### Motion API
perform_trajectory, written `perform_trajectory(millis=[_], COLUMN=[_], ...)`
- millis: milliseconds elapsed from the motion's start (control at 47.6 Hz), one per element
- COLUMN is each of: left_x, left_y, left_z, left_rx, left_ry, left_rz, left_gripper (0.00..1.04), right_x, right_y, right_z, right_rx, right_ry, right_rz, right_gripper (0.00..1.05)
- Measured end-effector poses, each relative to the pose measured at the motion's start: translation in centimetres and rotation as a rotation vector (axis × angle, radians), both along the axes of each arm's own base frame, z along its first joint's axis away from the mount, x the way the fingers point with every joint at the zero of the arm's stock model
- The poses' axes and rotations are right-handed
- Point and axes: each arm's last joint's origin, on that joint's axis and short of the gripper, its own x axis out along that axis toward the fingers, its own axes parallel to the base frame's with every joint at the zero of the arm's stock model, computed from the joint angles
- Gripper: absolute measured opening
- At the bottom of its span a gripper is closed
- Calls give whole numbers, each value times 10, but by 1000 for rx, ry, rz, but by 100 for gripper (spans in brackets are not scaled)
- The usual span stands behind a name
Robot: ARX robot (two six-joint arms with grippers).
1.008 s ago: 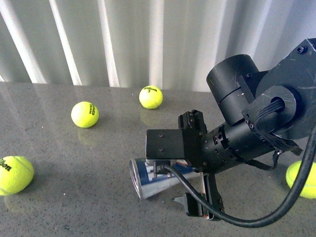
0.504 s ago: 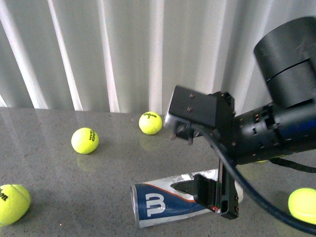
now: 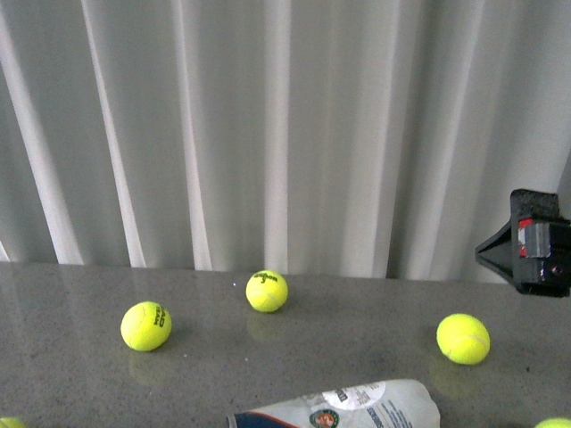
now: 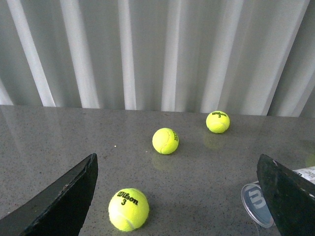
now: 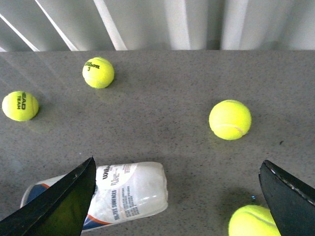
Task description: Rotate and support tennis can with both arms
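While nothing gripped it, tennis can [image 3: 348, 406]: lay on its side on the table [image 3: 71, 366], low in the front view, white closed end toward the robot's right, rimmed mouth toward its left.
Left end effector [image 4: 177, 156]: fingers [image 4: 64, 201] spread wide, held nothing; can's mouth showed just beside one finger, apart from it.
Right end effector [image 5: 176, 160]: fingers parted wide too, empty; hung above the can, one finger hiding part of the label.
Contact: none seen on either side.
Tennis balls [image 3: 146, 325]: several loose on the table, one near the can's closed end.
Step (judged): withdrawal, after an arm had worked at the can; task at or near its end.
Risk 1: can was round and slick, so a push from one arm alone would likely roll or skid it away.
Risk 2: hard pinch on thin clear plastic could dent it or squirt it out.
Risk 3: a descending finger could knock a nearby ball into the can.
Risk 4: both arms converging on one can could clash; tipped upright without second support, it could topple.
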Motion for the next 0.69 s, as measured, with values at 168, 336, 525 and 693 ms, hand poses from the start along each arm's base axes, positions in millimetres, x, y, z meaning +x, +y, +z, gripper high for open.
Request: perform_trajectory(millis=[168, 336, 525, 693], left_x=[0, 0, 0, 0], left_y=[0, 0, 0, 0], left_z=[0, 0, 0, 0], left_rx=[0, 0, 0, 0], left_ry=[-1, -1, -1, -1], left_rz=[6, 1, 2, 1], left_gripper=[98, 98, 98, 98], right_x=[-25, -61, -87, -106], right_y=[-9, -24, -30, -42], right_z=[-16, -19, -30, -36], right_rx=[-114, -127, -131, -132], right_ry=[-396, -488, -482, -479], right_rz=[-178, -208, -188, -191], right_gripper=[69, 35, 3, 3])
